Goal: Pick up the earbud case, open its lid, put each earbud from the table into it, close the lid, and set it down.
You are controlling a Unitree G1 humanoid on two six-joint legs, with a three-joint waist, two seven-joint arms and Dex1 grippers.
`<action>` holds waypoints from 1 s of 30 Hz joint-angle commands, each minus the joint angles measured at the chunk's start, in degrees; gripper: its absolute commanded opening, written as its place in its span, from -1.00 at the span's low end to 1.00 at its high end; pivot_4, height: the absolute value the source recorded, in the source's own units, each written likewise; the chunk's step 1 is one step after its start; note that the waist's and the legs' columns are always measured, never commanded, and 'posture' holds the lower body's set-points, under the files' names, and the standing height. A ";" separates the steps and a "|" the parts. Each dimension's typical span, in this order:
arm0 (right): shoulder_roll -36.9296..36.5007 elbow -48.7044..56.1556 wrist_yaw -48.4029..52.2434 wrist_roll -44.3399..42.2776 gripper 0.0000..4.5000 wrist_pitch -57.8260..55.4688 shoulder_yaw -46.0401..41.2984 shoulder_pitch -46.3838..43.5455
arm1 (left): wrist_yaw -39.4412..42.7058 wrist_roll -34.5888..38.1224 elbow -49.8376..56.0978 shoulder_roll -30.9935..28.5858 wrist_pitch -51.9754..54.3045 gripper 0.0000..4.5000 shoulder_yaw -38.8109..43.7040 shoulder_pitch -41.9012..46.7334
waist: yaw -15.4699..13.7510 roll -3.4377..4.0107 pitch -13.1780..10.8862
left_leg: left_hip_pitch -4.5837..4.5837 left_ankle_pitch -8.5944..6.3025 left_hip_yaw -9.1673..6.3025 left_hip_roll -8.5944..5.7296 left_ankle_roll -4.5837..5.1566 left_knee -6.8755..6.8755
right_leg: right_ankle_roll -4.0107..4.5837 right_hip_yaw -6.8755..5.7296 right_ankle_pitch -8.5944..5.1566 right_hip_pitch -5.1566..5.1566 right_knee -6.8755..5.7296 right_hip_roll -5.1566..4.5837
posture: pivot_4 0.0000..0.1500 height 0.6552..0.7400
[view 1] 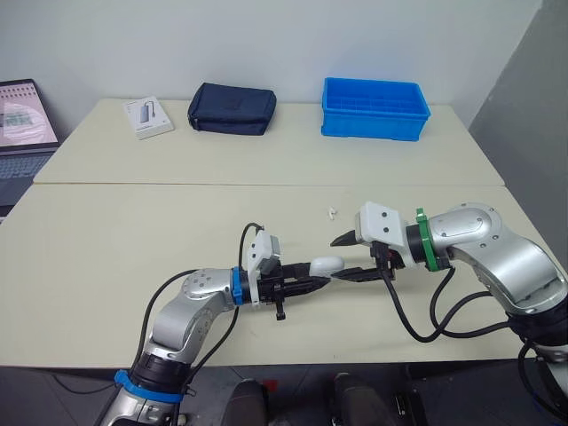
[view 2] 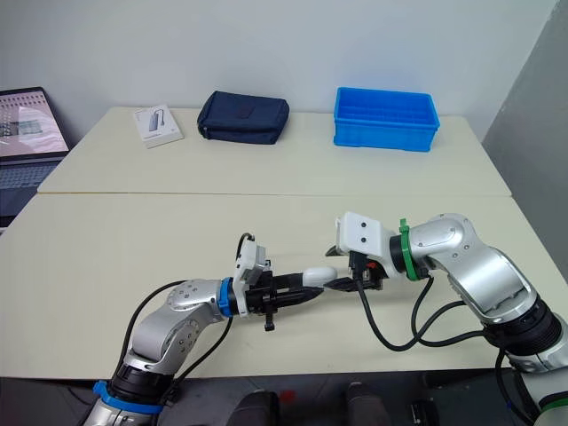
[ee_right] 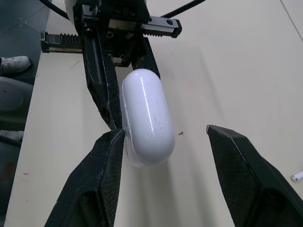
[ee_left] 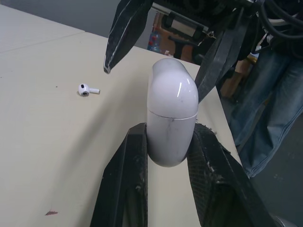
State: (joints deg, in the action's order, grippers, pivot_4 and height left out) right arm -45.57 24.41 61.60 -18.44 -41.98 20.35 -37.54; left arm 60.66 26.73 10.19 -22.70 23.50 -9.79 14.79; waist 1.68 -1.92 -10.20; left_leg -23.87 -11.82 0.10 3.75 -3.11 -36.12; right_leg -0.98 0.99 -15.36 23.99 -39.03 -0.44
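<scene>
The earbud case [ee_left: 173, 99] is gripped by its lower half in the left claw [ee_left: 169, 142], whose two fingers are closed on its sides. It is held off the counter [view 1: 177, 231], above the strip near the front edge and about midway along it, with the rounded lid end turned toward the right arm. The lid is shut, and the seam between lid and body is seen as a thin line just beyond the left fingertips. The right claw [ee_right: 165, 131] is about half open and empty. One of its fingers is close against the lid end, though contact cannot be told, and the other is well apart from it. One earbud [view 1: 331, 212] is lying on the counter, a little farther from the front edge than the case.

The lid-opening step is judged to be in hand. A catch on the lid alone, beyond the seam, is called for next. It is then to be swung about its hinge while the body is clamped.
</scene>
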 commanded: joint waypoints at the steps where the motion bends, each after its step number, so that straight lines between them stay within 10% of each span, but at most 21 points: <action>1: 0.38 -0.71 0.34 0.88 0.26 1.24 -0.91 -2.09 | 1.53 0.39 3.28 -0.83 -1.17 -0.65 -1.41 -0.44 | 0.00 0.00 0.00 | 0.00 0.00 -0.01 0.00 0.00 0.00 | 0.00 -0.01 0.00 0.00 0.00 0.00 | 1.00 1.00; 21: -0.10 -1.44 3.36 -4.27 0.26 -1.86 -6.22 -3.89 | 2.02 -1.22 1.25 -2.31 -5.72 -0.65 -1.71 -1.39 | -0.02 0.01 0.00 | 0.01 0.00 0.00 0.00 0.00 -0.01 | 0.02 0.00 0.01 -0.01 -0.01 0.00 | 1.00 1.00; 30: -1.49 1.06 -2.11 -5.05 0.26 7.47 -19.92 9.10 | -8.91 -0.91 -3.72 2.13 -10.10 -0.65 7.99 -2.09 | -0.22 -0.01 0.01 | 0.02 0.00 -0.01 0.00 0.00 -0.01 | 0.01 -0.03 0.01 -0.08 0.03 -0.02 | 1.00 1.00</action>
State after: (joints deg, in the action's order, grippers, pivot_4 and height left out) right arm -47.49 23.90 62.66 -23.74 -37.72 5.23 -29.64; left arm 54.32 25.08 6.54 -21.18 15.36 -4.72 12.61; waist 1.45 -1.92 -10.19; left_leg -23.82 -11.81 0.10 3.74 -3.10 -36.15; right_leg -0.97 0.96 -15.35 23.88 -39.00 -0.46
